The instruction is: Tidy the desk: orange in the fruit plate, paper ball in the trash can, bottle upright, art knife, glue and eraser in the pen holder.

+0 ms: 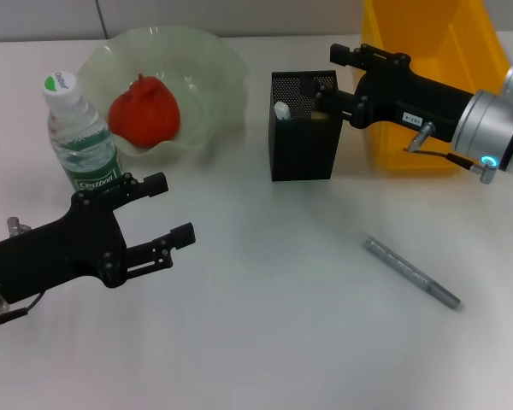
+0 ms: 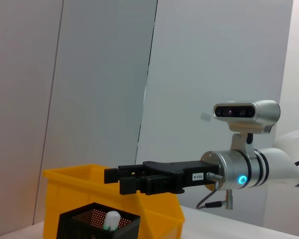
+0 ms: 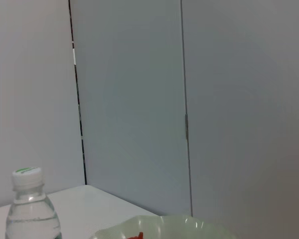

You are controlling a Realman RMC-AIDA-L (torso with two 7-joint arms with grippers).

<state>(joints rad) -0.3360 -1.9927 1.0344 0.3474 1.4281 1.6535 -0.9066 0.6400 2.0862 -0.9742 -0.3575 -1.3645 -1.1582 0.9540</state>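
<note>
Nearest, the left tool (image 1: 173, 207) hovers low over the near-left of the desk (image 1: 265, 333), its fingers spread and nothing between them. Right of it, near the front, a grey pen-like stick (image 1: 410, 272), perhaps the art knife, lies flat on the desk, well apart from everything else. Just beyond the left tool the bottle (image 1: 79, 135) stands upright, cap on. Behind and right of the bottle, the orange (image 1: 144, 111) sits inside the plate (image 1: 209, 64). At mid-desk stands the holder (image 1: 303, 141), with a white-tipped thing (image 1: 282, 110) poking up at its left side. The right tool (image 1: 338, 79) reaches in from the right and hangs at the holder's right rim; its fingers look apart, and whether they hold anything I cannot tell. From the left wrist it (image 2: 112, 180) shows above the holder (image 2: 97, 223). Farthest right, behind that arm, stands the can (image 1: 427, 51). The paper ball and eraser cannot be made out.
</note>
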